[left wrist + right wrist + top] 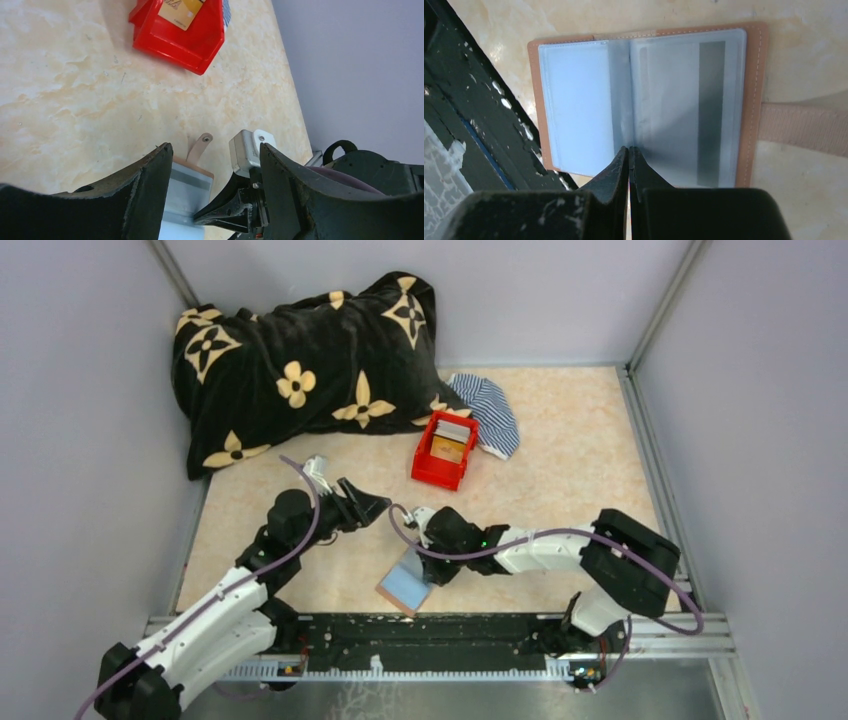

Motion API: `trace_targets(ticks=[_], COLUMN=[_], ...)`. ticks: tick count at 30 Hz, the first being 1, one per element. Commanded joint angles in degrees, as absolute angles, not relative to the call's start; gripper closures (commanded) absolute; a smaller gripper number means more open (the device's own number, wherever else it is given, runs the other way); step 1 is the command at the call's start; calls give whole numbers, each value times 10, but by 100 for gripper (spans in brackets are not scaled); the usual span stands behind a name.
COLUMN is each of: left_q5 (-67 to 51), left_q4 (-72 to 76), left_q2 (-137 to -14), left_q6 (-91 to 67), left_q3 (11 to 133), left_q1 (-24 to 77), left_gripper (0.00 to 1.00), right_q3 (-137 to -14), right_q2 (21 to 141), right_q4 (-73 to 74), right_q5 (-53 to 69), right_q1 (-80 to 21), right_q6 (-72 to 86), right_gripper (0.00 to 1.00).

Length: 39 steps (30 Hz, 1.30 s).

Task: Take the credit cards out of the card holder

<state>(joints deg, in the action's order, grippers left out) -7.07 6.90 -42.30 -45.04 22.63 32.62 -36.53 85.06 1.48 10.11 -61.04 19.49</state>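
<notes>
Left gripper point(366, 506), seen from the overhead camera, hovers with its black fingers apart and empty above the beige marbled tabletop point(560, 460). It is aimed towards the small brown leather folding card holder point(403, 586), which lies open near the front rail. The right gripper point(430, 568) reaches onto that holder from the right. Farther back and well apart stands a red plastic open-top box point(440, 465) with an orange card point(449, 448) inside, probably the drop-off spot for cards taken out. A blue-and-white striped cloth point(490, 412) lies beside it, and a black cushion with cream flowers point(310, 360) lies behind.

From the left wrist, the spread fingers frame one corner of the holder, its tan snap tab point(201, 144) and the tip of the other arm. This suggests the left arm is lining up to reach in, with the red box ahead of it.

From the right wrist, the fingers are pressed together with nothing visible between them. Their tips sit at the near edge of the holder's fold, apparently pinning it flat and open so that a card can slide out without dragging the holder along. A light-blue card point(574, 105) sits in the left clear sleeve and a grey card with a dark stripe point(691, 105) in the right one, so both have yet to be pulled out.
</notes>
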Motion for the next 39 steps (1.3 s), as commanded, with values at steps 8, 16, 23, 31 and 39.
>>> trace_targets(ticks=[8,16,23,31,39], left_q5=[-89,-80,-202,-194,-225], left_q4=[79,40,181,195,225], left_q2=[-462,-491,-558,-620,-687], left_q6=[-453,-480,-560,-565,-596], left_q3=[203,206,149,189,184], left_q1=[318,318,322,400,443], left_gripper=[28,24,27,27,30], right_q3=[-480,-505,-504,-463,-481], right_q2=[1001,989,879,834,883], right_q4=[-9,-59,-26,-24,-21], right_q5=[115,142,139,120,127], right_q1=[-605,-553,-504,-455,-436], right_q6=[183,198,185,189,161], right_gripper=[100,100,90,74,75])
